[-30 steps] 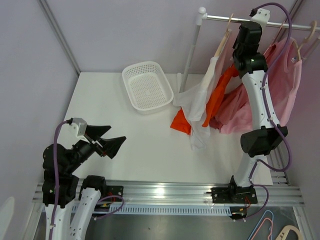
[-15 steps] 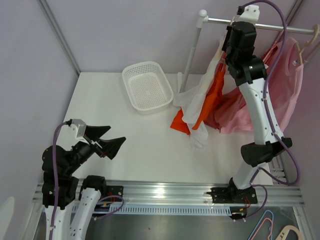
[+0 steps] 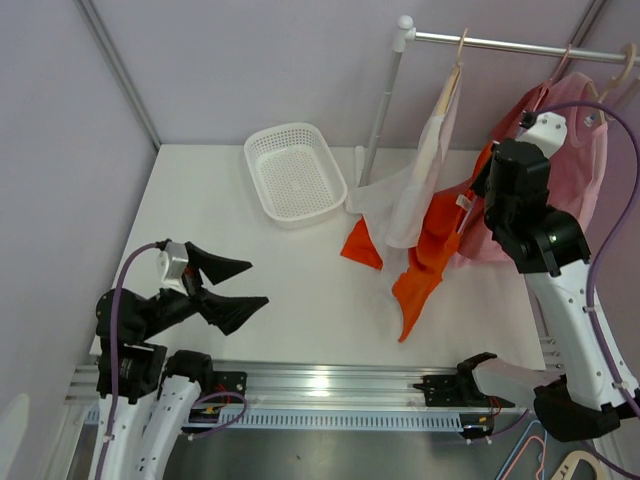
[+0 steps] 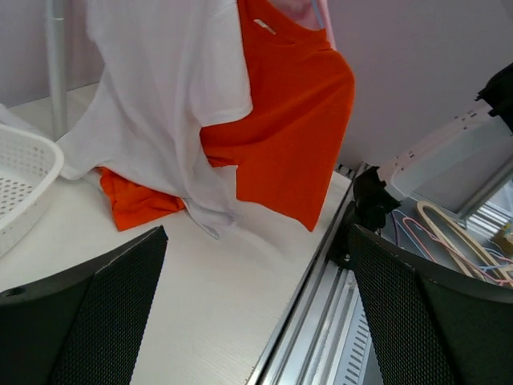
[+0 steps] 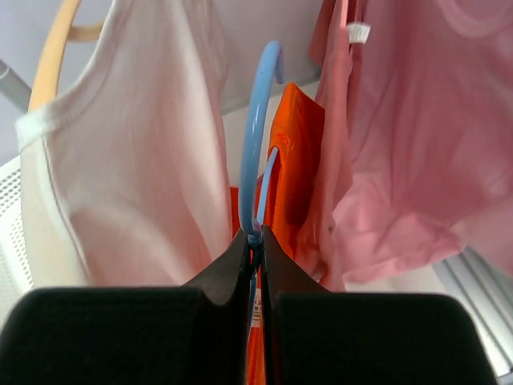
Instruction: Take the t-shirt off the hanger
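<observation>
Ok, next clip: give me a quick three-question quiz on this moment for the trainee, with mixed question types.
1. True or false: the left gripper is shut on a garment.
2. What does the right gripper clamp? A) the white basket B) the blue hanger C) the clothes rail
3. Fill in: the t-shirt on the clamped hanger is ____ in colour.

Key: 1 false, its jaws stand open and hold nothing; 2 B; 3 orange.
</observation>
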Controlling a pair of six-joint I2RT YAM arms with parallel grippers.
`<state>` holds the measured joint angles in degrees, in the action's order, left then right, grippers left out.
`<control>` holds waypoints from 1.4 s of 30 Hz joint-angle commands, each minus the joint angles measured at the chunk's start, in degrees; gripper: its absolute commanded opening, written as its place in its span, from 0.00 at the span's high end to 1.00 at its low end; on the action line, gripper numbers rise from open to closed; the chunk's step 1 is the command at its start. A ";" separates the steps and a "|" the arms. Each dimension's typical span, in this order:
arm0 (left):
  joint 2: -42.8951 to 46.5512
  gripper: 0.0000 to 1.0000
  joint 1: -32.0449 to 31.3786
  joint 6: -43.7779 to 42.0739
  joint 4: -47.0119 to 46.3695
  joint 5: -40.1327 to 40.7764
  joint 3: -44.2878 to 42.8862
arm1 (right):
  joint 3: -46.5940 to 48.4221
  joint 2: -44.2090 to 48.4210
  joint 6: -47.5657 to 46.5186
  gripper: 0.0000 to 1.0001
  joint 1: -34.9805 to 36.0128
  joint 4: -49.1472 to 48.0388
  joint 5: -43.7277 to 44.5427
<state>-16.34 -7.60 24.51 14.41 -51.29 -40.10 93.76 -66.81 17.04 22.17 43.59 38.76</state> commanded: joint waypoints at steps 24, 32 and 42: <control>-36.74 0.03 -38.62 -13.26 -4.22 33.96 -25.38 | 21.19 -13.07 6.08 1.00 3.05 2.98 -9.23; -45.18 0.00 -53.57 -20.91 -10.80 43.81 -24.59 | 28.67 -17.13 5.47 1.00 3.75 4.75 -8.88; -53.70 0.00 -55.77 -20.38 -16.60 44.70 -24.59 | 30.08 -17.48 6.69 1.00 4.02 5.54 -10.46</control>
<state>-68.10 -62.98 5.41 3.31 -7.55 -63.51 121.32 -85.03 22.50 25.63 50.41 29.65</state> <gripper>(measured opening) 0.995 0.036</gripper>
